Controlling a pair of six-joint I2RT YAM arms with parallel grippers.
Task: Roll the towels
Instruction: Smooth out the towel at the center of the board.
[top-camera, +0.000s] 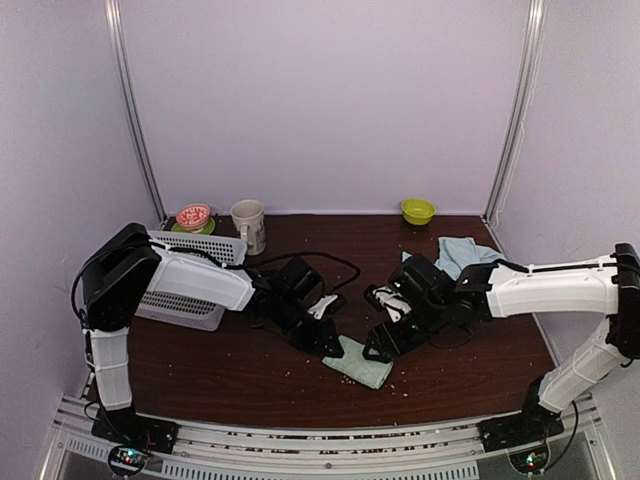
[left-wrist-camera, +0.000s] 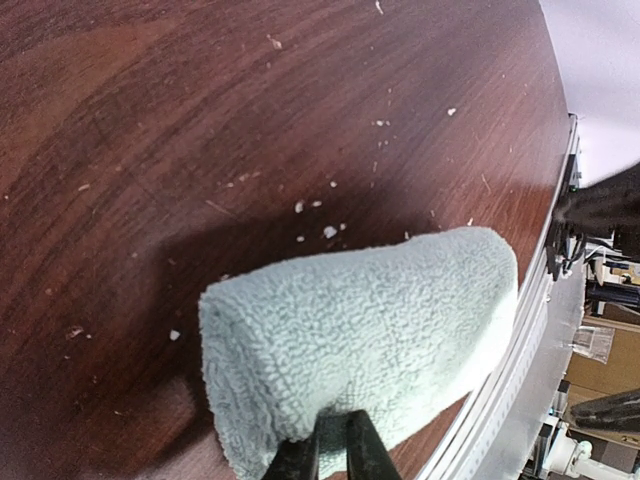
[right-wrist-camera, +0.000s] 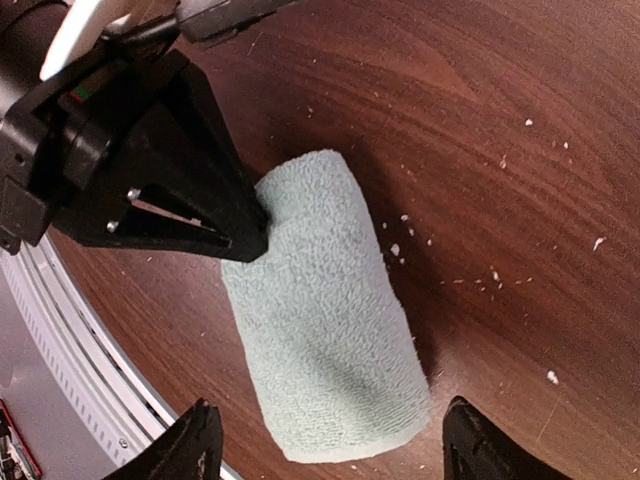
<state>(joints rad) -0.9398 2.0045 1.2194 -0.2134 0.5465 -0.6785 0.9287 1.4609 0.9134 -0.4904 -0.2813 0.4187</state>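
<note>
A pale mint green towel (top-camera: 358, 362) lies rolled into a cylinder on the dark wood table near its front edge. My left gripper (left-wrist-camera: 332, 452) is shut, pinching the edge of the roll (left-wrist-camera: 360, 330) at one end. In the right wrist view that left gripper (right-wrist-camera: 180, 190) bites the far end of the roll (right-wrist-camera: 325, 310). My right gripper (right-wrist-camera: 330, 405) stands wide open, its fingers (right-wrist-camera: 195, 445) on either side of the roll's near end without touching it. A light blue towel (top-camera: 460, 255) lies crumpled at the back right, behind the right arm.
A white mesh basket (top-camera: 195, 280) lies at the left under the left arm. A mug (top-camera: 248, 225), a red bowl on a green plate (top-camera: 193, 216) and a green bowl (top-camera: 418, 210) stand along the back wall. Crumbs dot the table. The metal front rail (top-camera: 320, 440) runs close by the roll.
</note>
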